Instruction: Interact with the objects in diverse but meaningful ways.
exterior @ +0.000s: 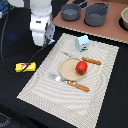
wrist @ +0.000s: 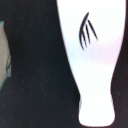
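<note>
The robot arm is made of glossy white, rounded segments, with a thick cylinder-like wrist part. Near the lower end there is a darker grey and black section with small details that are too blurred to read. A thin black cable runs beside it.

Nothing readable anywhere here, honestly; the small white-and-green milk carton print is just a blur.

Tomato on plate, between cutlery; carton behind; box off mat.
</note>
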